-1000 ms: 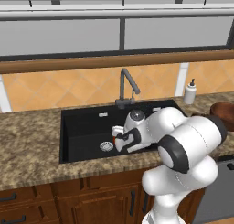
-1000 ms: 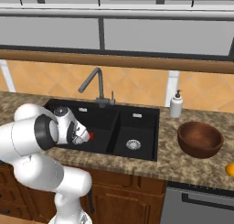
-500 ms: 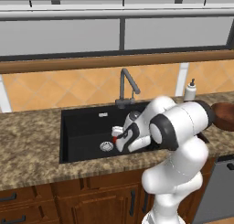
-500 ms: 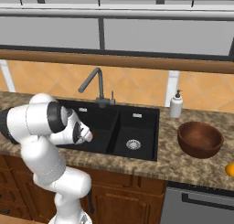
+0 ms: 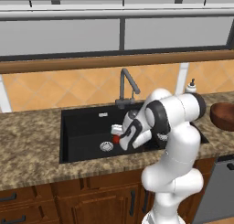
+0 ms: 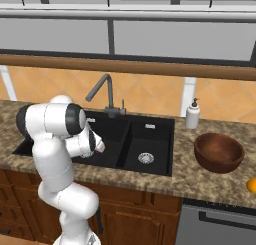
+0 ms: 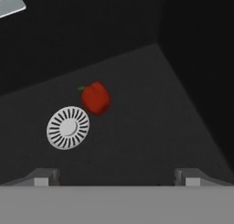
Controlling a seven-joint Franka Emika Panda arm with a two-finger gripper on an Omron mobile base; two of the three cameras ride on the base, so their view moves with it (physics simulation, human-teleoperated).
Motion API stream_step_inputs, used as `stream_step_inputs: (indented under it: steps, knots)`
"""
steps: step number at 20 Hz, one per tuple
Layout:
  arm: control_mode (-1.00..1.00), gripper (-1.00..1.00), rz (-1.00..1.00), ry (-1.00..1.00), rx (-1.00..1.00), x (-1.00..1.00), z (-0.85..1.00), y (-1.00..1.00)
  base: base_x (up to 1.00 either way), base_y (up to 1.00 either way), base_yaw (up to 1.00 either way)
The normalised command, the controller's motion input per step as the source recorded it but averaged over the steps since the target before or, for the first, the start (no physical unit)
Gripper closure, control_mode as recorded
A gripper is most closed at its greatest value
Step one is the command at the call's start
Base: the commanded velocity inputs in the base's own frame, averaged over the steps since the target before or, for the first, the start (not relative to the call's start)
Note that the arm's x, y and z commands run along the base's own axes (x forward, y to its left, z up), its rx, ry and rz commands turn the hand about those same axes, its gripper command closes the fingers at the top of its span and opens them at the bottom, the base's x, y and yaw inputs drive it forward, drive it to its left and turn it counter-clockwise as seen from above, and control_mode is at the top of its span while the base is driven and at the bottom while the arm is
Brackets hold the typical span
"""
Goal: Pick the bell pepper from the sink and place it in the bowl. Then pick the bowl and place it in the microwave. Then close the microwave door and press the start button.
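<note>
The red bell pepper (image 7: 95, 98) lies on the floor of the black sink's (image 5: 82, 122) large basin, right beside the round steel drain (image 7: 68, 127). My gripper (image 7: 116, 179) hangs above it, pointing down into the basin, open, with nothing between its fingertips (image 7: 43, 177). From the left base view the gripper (image 5: 117, 133) sits just over the pepper (image 5: 116, 139). The dark reddish-brown bowl (image 6: 218, 151) stands upright on the counter to the right of the sink (image 6: 150, 134). The microwave and its door are out of view.
A grey arched faucet (image 5: 128, 83) rises behind the sink, close to my arm. A white soap dispenser (image 6: 192, 114) stands at the back right. An orange fruit (image 6: 251, 185) lies at the counter's right edge. The small basin has its own drain (image 6: 145, 158).
My arm has swung its elbow up and back and turned and shifted the hand a little over the large basin, closer to the pepper. The jaws stayed open. The pepper and bowl have not moved.
</note>
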Motion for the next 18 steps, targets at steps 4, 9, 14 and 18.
stream_step_inputs:
  steps: [4, 9, 14, 18]
  knots:
    - [-1.0, -1.0, 0.0, 0.0, -0.01, 0.25, -0.15, 0.22, 0.0, 0.0, 0.0]
    - [-1.0, -1.0, 0.0, 0.0, -0.03, 0.11, -0.32, 0.17, 0.0, 0.0, 0.0]
    - [-1.0, -1.0, 0.0, -0.01, 0.0, 0.0, -0.52, 0.0, 0.0, 0.0, 0.0]
    - [-1.0, -1.0, 0.0, -0.01, 0.0, 0.16, -0.34, 0.0, 0.0, 0.0, 0.0]
